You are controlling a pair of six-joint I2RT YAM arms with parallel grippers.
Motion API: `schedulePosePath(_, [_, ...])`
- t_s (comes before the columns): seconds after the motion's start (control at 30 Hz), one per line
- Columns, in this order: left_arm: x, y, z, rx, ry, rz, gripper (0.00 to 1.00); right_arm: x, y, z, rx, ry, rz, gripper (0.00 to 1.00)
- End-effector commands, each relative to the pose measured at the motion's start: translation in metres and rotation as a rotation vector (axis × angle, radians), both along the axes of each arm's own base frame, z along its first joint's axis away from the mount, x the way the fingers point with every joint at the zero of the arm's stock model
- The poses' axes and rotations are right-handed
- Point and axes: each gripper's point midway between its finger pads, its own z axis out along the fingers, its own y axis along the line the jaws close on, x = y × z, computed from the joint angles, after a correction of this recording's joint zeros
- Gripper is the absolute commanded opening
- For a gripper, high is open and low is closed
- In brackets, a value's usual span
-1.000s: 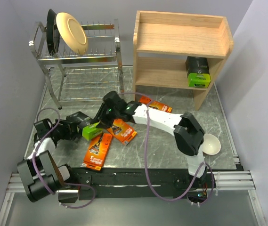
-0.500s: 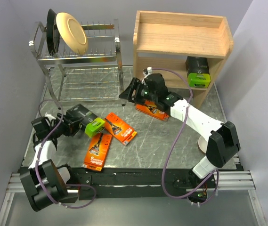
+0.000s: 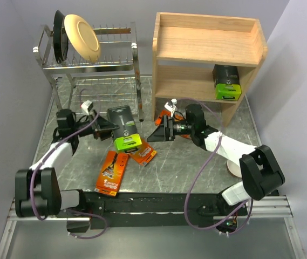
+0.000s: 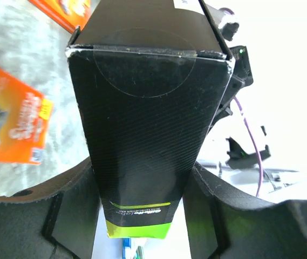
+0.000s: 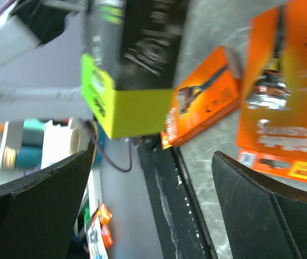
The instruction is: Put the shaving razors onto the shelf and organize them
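Note:
My left gripper (image 3: 108, 129) is shut on a black shaving-razor pack with a lime-green end (image 3: 123, 127), held above the table left of centre. In the left wrist view that pack (image 4: 148, 118) fills the space between both fingers (image 4: 72, 216). My right gripper (image 3: 154, 133) stands open just right of it, facing it, with nothing between its fingers (image 5: 34, 205); it sees the pack (image 5: 137, 54). Two orange packs (image 3: 111, 171) (image 3: 143, 154) lie flat on the table, and a third (image 3: 166, 115) is partly hidden behind the right arm. Another black pack (image 3: 227, 82) stands on the lower tier of the wooden shelf (image 3: 207, 51).
A chrome dish rack (image 3: 94, 67) holding a cream plate (image 3: 80, 35) and a dark one stands at the back left. A white bowl (image 3: 232, 164) sits at the right, partly behind the right arm. Grey walls close in both sides.
The left arm has swung the black pack right, towards the table's centre. The right gripper let go, drew back towards the shelf, then came up beside the pack, opening wide.

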Motion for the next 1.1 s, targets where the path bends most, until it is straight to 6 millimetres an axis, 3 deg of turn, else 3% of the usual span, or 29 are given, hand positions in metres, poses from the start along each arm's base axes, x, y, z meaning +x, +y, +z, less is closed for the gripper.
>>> schedulePosePath(0.0, [0.000, -0.022, 0.041, -0.069, -0.095, -0.144, 0.41, -0.021, 0.005, 0.050, 0.133, -0.165, 0.123, 1.00])
schedulePosePath(0.17, [0.014, -0.043, 0.047, -0.081, -0.091, -0.207, 0.40, -0.024, 0.013, 0.056, 0.158, -0.162, 0.162, 1.00])
schedulePosePath(0.33, [0.021, -0.053, 0.056, -0.103, -0.063, -0.230, 0.40, -0.023, 0.021, 0.037, 0.100, -0.105, 0.157, 1.00])
schedulePosePath(0.43, [0.021, -0.056, 0.057, -0.113, -0.055, -0.231, 0.40, -0.024, 0.024, 0.037, 0.115, -0.092, 0.167, 1.00])
schedulePosePath(0.73, [0.014, -0.066, 0.055, -0.117, -0.047, -0.255, 0.40, 0.011, 0.037, 0.040, 0.123, -0.076, 0.050, 1.00])
schedulePosePath(0.87, [0.016, -0.066, 0.052, -0.113, -0.054, -0.245, 0.43, 0.011, 0.035, 0.052, 0.147, -0.110, 0.066, 0.84])
schedulePosePath(0.9, [0.018, -0.066, 0.050, -0.112, -0.052, -0.237, 0.44, 0.009, 0.034, 0.057, 0.156, -0.129, 0.077, 0.73])
schedulePosePath(1.0, [0.020, -0.066, 0.044, -0.098, -0.065, -0.228, 0.49, 0.009, 0.028, 0.064, 0.159, -0.175, 0.071, 0.56])
schedulePosePath(1.07, [0.024, -0.066, 0.039, -0.084, -0.058, -0.213, 0.55, 0.009, 0.021, 0.069, 0.156, -0.199, 0.058, 0.54])
